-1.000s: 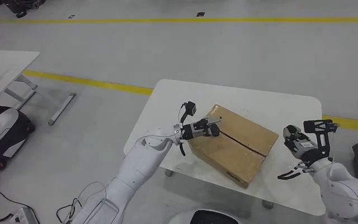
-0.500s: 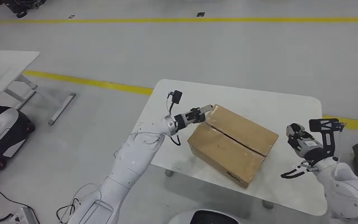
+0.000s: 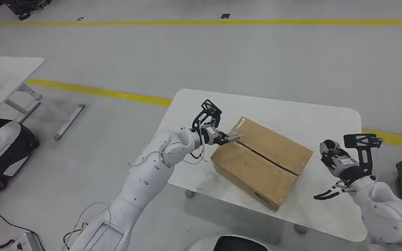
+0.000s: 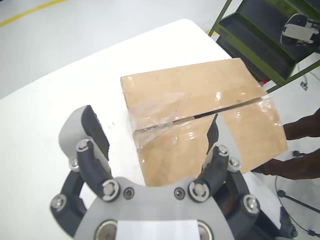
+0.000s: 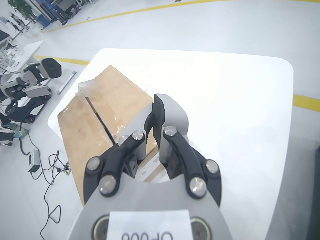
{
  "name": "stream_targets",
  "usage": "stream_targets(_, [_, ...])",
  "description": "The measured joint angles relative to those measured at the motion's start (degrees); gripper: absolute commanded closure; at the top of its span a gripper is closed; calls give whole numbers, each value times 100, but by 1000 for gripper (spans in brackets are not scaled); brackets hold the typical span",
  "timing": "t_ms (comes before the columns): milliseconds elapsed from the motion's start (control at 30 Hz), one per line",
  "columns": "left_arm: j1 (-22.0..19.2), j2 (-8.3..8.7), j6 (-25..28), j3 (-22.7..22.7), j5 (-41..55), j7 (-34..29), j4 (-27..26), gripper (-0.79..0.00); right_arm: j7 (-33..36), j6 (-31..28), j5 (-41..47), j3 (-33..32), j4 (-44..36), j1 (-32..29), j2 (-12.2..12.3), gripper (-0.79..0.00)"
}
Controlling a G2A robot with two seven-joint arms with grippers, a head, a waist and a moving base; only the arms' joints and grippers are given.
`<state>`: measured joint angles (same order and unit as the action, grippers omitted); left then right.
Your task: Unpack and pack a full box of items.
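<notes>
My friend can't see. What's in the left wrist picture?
The left end effector, jaws open, hovers at one end of a closed cardboard box on a white table. The clear tape at the box's seam is crumpled.

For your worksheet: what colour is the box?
The box is plain brown, clearest in the left wrist view.

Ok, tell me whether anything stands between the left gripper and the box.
Nothing visible does. The left gripper is open at the end of the box, one finger over its top, the other over the table. Crumpled clear tape covers the seam there.
</notes>
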<state>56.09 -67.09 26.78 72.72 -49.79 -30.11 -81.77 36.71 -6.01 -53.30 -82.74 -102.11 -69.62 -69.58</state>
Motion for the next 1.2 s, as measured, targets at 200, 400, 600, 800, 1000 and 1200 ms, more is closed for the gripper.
stream_targets(200, [-2, -1, 1, 3, 86, -9, 1, -785, -337, 711, -190, -141, 264, -147, -7, 0])
stream_targets(400, [-2, -1, 1, 3, 85, -8, 1, -785, -865, 811, -882, -94, 857, -214, 7, 0])
stream_targets(600, [-1, 0, 1, 3, 85, -8, 1, -785, -1068, 690, -783, 484, 1734, 158, -97, 0])
stream_targets(800, [-1, 0, 1, 3, 85, -8, 1, -785, -1193, 489, -652, 1225, 2595, 826, -264, 0])
stream_targets(1000, [-1, -1, 1, 3, 85, -8, 1, -785, -1344, 215, -631, 1729, 3086, 1372, -403, 0])
stream_targets(1200, [77, 41, -175, 62, -455, 91, -148, -785, -1435, 53, -719, 1921, 3282, 1710, -471, 0])
